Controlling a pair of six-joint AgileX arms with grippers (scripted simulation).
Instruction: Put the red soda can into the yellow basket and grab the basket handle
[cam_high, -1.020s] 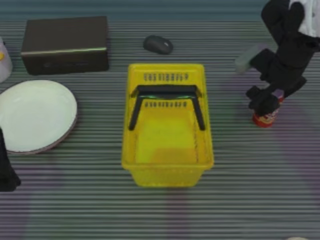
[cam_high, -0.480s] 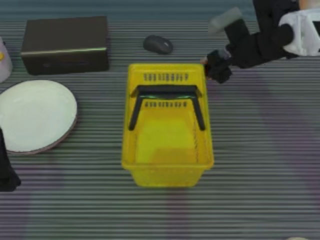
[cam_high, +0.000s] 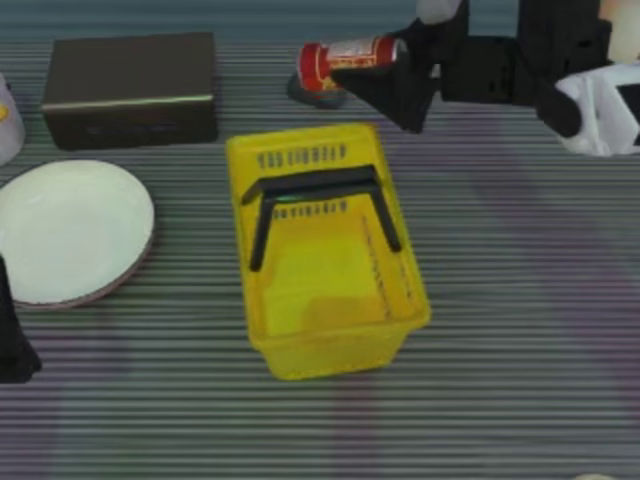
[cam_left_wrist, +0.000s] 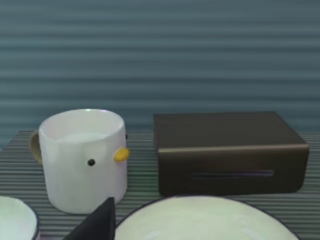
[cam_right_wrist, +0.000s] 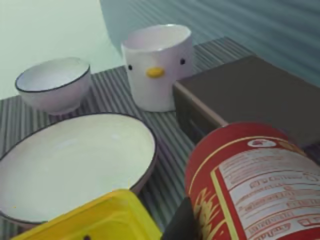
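Note:
The red soda can lies sideways in the air beyond the far edge of the yellow basket, with my right gripper shut on it. In the right wrist view the can fills the near corner beside one dark finger, above a corner of the basket. The basket stands slightly turned in the table's middle. Its black handle is raised across the far half. My left gripper is parked at the left edge, open, one finger showing.
A white plate lies left of the basket and a brown box sits behind it. A dark mouse is partly hidden under the can. A duck-faced cup and a small bowl stand at the far left.
My right gripper took the can up off the table right of the basket and carried it left, tipping it sideways beyond the basket's far rim. The basket has turned slightly.

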